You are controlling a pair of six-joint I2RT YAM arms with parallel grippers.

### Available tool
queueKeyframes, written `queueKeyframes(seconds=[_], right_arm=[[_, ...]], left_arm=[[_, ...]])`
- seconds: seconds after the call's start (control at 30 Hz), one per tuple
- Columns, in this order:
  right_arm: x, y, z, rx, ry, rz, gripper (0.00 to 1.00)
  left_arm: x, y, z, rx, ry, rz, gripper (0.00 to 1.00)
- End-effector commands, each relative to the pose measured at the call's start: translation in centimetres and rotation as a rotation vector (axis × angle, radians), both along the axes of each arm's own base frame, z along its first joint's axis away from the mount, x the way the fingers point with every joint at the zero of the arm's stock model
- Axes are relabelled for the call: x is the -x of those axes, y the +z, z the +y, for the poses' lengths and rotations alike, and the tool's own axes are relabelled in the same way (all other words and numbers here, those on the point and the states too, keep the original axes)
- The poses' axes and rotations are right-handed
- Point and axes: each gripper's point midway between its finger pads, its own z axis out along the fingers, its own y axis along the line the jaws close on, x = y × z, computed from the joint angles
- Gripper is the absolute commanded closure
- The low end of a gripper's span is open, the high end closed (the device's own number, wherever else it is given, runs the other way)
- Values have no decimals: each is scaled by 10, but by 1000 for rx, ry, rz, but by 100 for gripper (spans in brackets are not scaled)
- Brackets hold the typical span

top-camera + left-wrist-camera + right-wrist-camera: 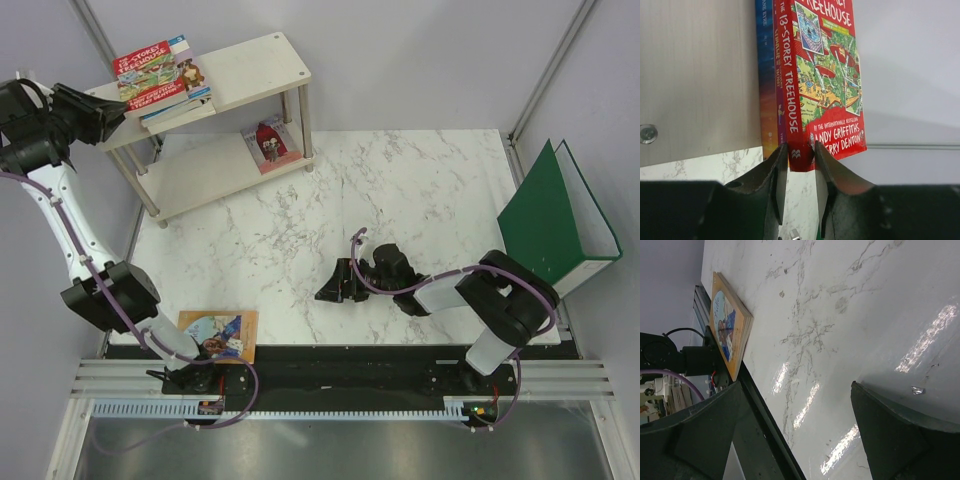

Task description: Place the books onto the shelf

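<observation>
Left gripper (103,113): clenched on the lower corner of the red Treehouse book (825,75), one finger on each side of it at the spine.
Right gripper (335,285): released, its jaws spread wide with nothing between them, low over the middle of the worktop (420,190).
Red Treehouse book: glossy red cover with a busy green and yellow treehouse drawing and white title lettering; it lies on top of a small stack at the left end of the shelf's (260,65) top board.
Stack beneath: a blue book (765,75) and a purple-spined book (780,100) sit flush against the red one.
Lower board: a book with a red picture (270,143) near its right end.
Orange book (218,335): flat at the near edge of the worktop, beside the left arm's base.
Left arm: elbow low by the near edge, forearm rising to the far left corner, wrist turned right toward the shelf.
Right arm: folded, elbow at the right, wrist pointing left.
Green binder (555,215): standing open at the right edge.
</observation>
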Motion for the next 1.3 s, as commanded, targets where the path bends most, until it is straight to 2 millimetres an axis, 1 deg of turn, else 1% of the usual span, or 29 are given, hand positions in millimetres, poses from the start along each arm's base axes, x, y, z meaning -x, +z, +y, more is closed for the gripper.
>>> queueKeyframes(seconds=[0.0,0.03,0.1,0.13,0.2,0.23,0.37,0.43,0.53,0.63,0.67,0.77,0.9,0.93,1.03,1.1,1.17,1.2,1.27], right_arm=[[18,-41,-17,132,-1,117,2],[19,-42,-17,134,0,119,2],[18,-42,-16,132,-1,119,2],[18,-42,-16,133,-1,121,2],[18,-43,-16,134,-1,120,2],[19,-43,-16,134,0,122,2],[19,-42,-16,133,1,124,2],[19,-42,-17,134,1,122,2],[20,-43,-17,136,3,123,2],[20,-43,-17,137,6,124,2],[20,-43,-17,136,5,123,2],[20,-44,-17,136,8,124,2],[20,-44,-16,133,10,125,2],[21,-45,-16,135,12,126,2],[20,-44,-16,133,12,124,2],[21,-44,-17,135,14,123,2],[21,-44,-17,136,15,119,2],[21,-44,-17,136,14,118,2],[20,-44,-17,138,13,116,2]], left_arm=[[-5,38,-8,-11,-42,-110,65],[-6,41,-12,-14,-55,-117,65],[-8,42,-18,-11,-75,-120,65],[-9,42,-25,-13,-88,-122,65],[-12,41,-30,-24,-91,-121,64],[-13,42,-36,-28,-99,-123,63],[-21,36,-41,-7,-105,-106,63],[-23,32,-38,4,-92,-93,63],[-22,31,-35,3,-69,-87,63],[-19,32,-34,-3,-50,-88,65],[-17,35,-33,-6,-39,-91,67],[-12,38,-30,-19,-17,-97,69],[-8,41,-20,-28,26,-102,68],[-9,41,-18,-21,34,-100,66],[-11,39,-8,-11,72,-93,49],[-12,43,-5,-21,84,-108,41],[-13,47,-2,-30,101,-123,12],[-13,49,-2,-34,103,-129,0],[-13,53,-2,-46,108,-140,0]])
